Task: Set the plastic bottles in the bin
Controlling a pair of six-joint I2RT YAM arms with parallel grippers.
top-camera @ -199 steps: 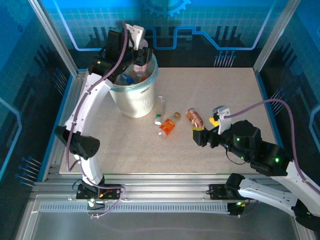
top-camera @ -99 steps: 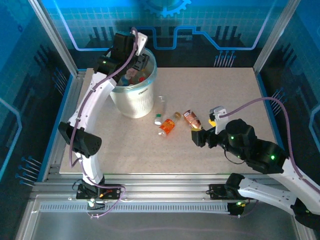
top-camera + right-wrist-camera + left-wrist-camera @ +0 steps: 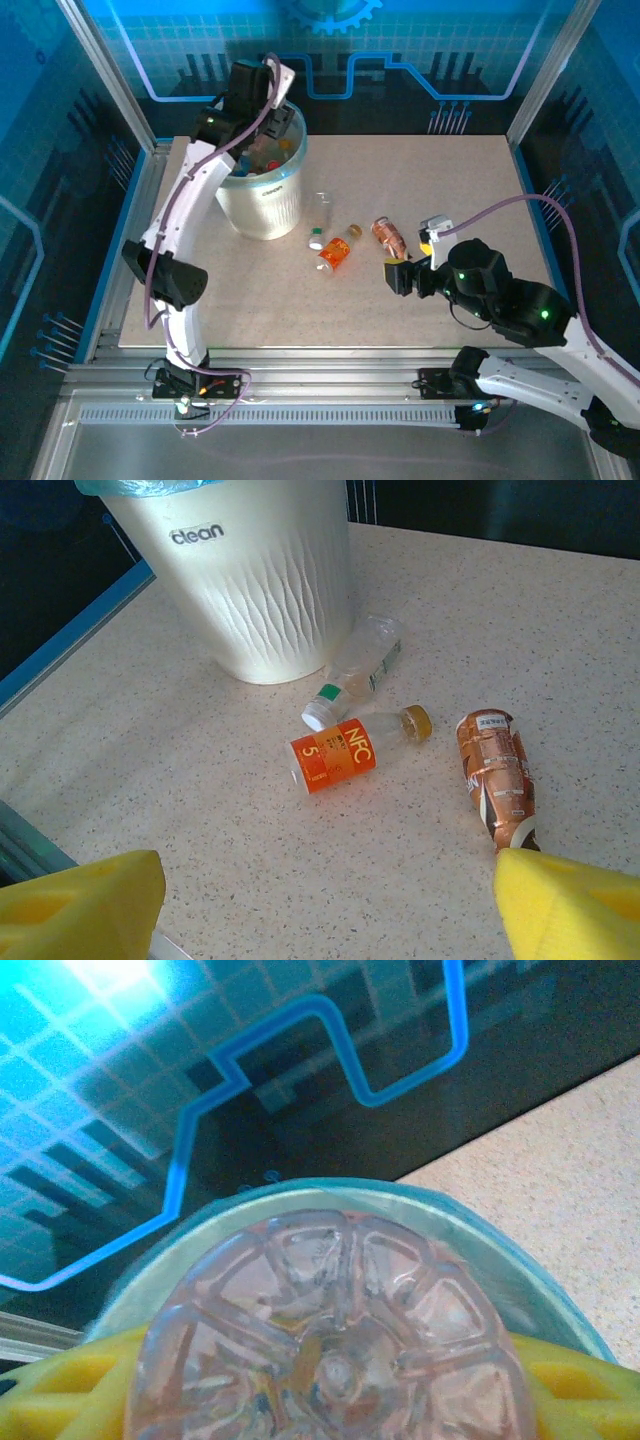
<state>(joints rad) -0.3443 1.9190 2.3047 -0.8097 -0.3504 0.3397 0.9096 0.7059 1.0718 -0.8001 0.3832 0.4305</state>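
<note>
While the left arm stretches across the bench (image 3: 450,170) to the bin (image 3: 265,205) at the back left, the left fingers (image 3: 50,1395) grasp a transparent bottle (image 3: 330,1360). Its moulded base faces the wrist camera, right above the bin's teal rim. Several capped bottles (image 3: 258,160) lie inside the bin. Three more lie on the bench just right of the bin: a white-capped clear bottle (image 3: 355,668) nearest it, an orange-labelled bottle (image 3: 340,752) just beside that, and a copper-labelled bottle (image 3: 497,775) a little further right. The right fingers (image 3: 85,900) hover high over the bench, released and spread wide with nothing between them, near the copper-labelled bottle.
</note>
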